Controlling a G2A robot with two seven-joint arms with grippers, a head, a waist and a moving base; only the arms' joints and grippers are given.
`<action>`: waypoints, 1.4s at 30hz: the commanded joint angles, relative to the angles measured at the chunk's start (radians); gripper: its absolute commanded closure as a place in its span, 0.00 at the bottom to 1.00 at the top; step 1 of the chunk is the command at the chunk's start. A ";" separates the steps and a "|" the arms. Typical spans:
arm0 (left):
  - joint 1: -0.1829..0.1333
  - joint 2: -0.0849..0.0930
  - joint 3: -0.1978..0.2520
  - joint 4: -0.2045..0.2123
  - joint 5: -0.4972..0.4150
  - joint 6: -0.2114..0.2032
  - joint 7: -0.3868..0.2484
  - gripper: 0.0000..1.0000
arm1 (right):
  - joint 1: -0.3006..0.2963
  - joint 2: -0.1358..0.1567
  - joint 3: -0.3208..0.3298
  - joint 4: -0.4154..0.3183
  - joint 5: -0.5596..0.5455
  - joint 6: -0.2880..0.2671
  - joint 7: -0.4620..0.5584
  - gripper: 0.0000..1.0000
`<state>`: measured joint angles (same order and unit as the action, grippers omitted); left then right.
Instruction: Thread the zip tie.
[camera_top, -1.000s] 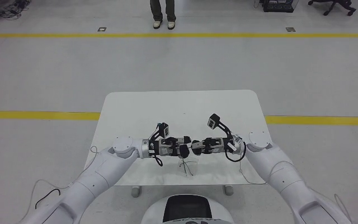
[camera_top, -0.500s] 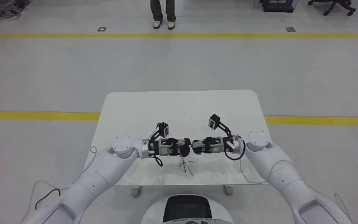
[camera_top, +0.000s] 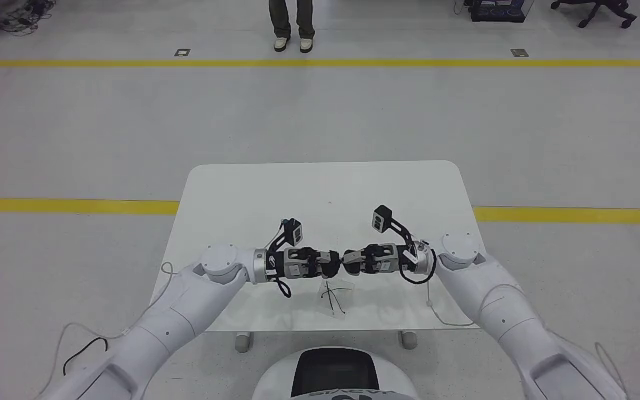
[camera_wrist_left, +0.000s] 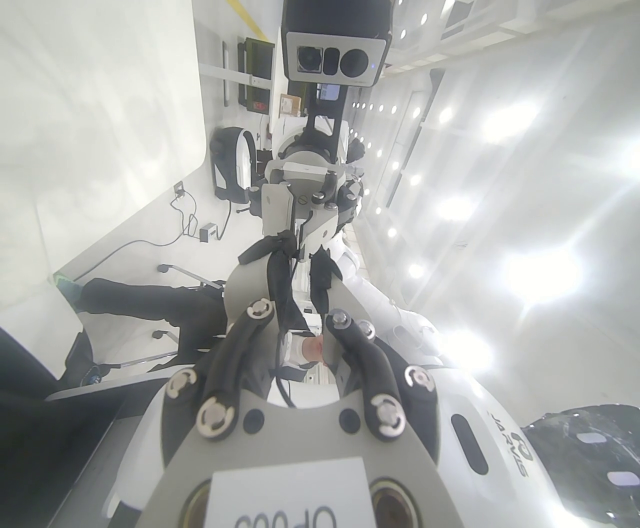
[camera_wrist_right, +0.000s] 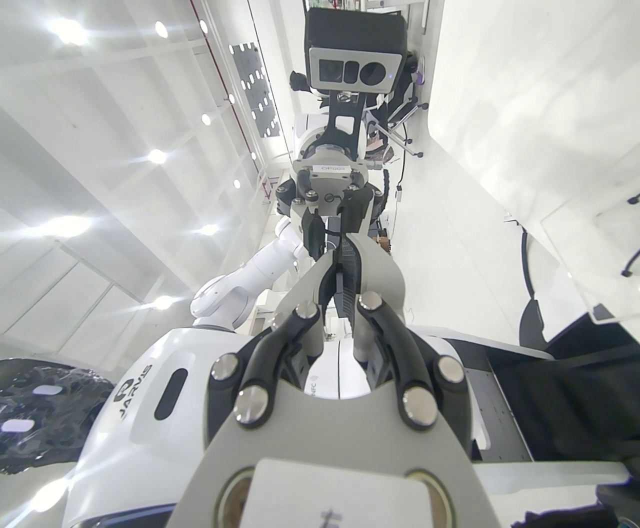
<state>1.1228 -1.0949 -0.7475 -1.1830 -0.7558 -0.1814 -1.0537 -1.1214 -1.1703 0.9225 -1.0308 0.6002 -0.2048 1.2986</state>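
Note:
Over the front half of the white table (camera_top: 300, 190) my two grippers meet tip to tip. The left gripper (camera_top: 327, 265) comes in from the left and the right gripper (camera_top: 349, 262) from the right, both held level above the table. The zip tie (camera_top: 332, 295) is a thin black strand that is held at the meeting point. In the right wrist view the right gripper (camera_wrist_right: 344, 250) is pinched shut on the strand (camera_wrist_right: 333, 233). From there the strand runs across to the left gripper (camera_wrist_right: 334, 225) facing it, which is still closing on it.
The table's front edge (camera_top: 330, 330) lies just below the grippers. Bare tabletop stretches behind them to the far edge and out to both sides. Around the table is open floor with yellow lines (camera_top: 90, 206).
The left gripper has closed its jaws most of the way, while the two grippers stayed tip to tip. The loose strands on the table stayed under them.

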 joint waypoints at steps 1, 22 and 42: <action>0.000 -0.001 0.000 0.001 0.001 0.001 0.000 0.90 | 0.000 -0.001 0.001 0.002 0.003 -0.004 0.001 1.00; 0.000 -0.006 -0.003 0.008 0.001 0.005 -0.002 0.92 | -0.002 -0.003 0.008 0.002 -0.002 -0.011 -0.010 1.00; 0.001 -0.009 -0.007 0.008 0.007 0.010 -0.005 0.94 | 0.002 -0.007 0.005 0.006 -0.009 -0.005 -0.002 1.00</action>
<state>1.1236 -1.1035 -0.7546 -1.1749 -0.7489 -0.1722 -1.0583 -1.1198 -1.1774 0.9274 -1.0249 0.5913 -0.2096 1.2970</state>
